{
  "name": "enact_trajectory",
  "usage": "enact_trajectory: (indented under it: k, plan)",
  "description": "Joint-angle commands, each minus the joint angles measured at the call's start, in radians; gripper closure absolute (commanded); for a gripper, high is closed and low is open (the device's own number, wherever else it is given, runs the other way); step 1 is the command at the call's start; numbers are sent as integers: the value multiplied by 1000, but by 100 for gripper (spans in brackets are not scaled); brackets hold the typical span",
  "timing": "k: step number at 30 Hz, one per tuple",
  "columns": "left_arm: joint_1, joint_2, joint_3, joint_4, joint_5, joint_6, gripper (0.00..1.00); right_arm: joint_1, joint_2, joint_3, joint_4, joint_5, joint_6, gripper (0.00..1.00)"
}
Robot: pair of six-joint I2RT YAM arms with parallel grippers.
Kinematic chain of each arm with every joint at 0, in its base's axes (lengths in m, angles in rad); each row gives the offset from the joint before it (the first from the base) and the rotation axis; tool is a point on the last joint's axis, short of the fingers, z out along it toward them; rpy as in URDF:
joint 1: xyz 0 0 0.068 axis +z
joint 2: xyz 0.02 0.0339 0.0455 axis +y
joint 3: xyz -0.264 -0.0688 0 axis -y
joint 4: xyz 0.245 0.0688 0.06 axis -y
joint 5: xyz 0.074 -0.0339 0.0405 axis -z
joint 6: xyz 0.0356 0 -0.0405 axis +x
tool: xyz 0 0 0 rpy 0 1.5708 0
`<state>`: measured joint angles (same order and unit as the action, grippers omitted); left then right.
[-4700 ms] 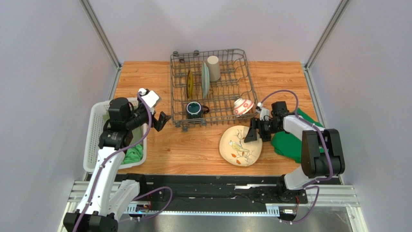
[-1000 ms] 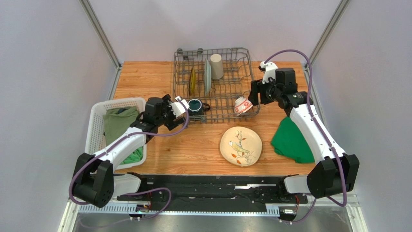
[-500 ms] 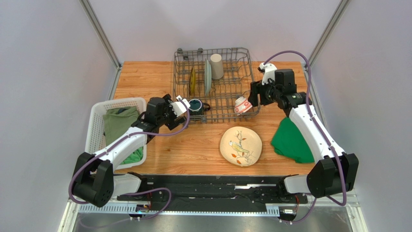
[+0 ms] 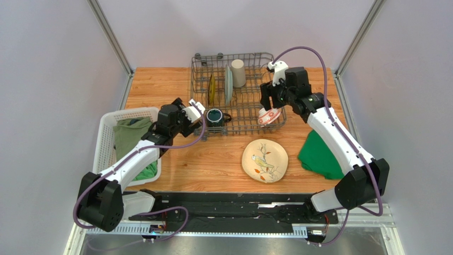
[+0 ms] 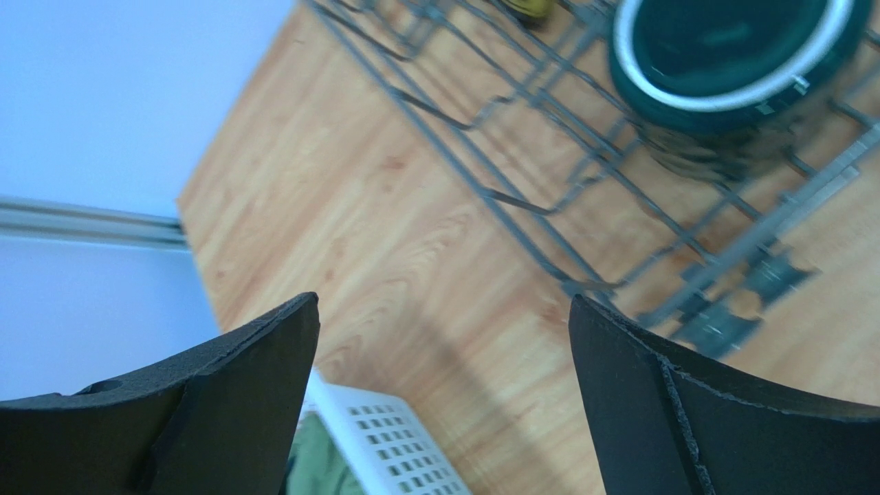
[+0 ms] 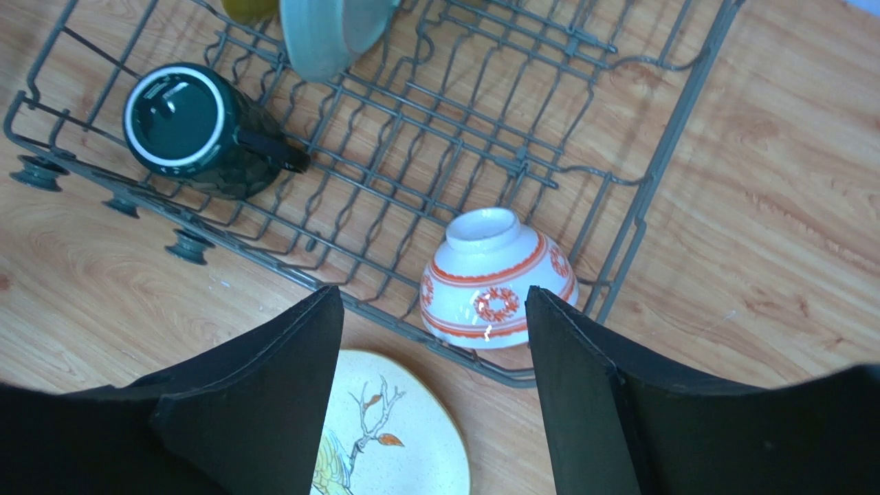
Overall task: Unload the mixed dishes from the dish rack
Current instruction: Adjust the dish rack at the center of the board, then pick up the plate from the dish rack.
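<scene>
right claw [image 6: 431,307] part open above the bowl [image 6: 485,276]; left claw [image 5: 442,304] wide, empty.

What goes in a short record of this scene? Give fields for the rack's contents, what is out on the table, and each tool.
In dish rack: yellow plate, pale green plate, beige tumbler, dark mug, red-and-white bowl
Out on table: cream bird plate, lying flat in front of the rack
Bowl position: foot up, near right corner of the rack
Left tool: open, empty, at the rack's near left corner by the mug
Right tool: open, above the bowl, not gripping it
</scene>
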<state>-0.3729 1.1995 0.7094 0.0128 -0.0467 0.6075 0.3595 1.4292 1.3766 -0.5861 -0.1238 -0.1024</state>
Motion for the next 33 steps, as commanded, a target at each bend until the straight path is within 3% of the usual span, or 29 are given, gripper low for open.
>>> enact_trajectory:
  k: [1,18,33]
  plan:
    - [8,-77,64,70,-51,-28,1,59,43,103,25,99,12,31]
    - [8,-178,84,56,-84,-155,1,225,377,459,22,250,156,36]
    - [8,-235,36,122,-107,-186,1,276,655,685,58,401,176,38]
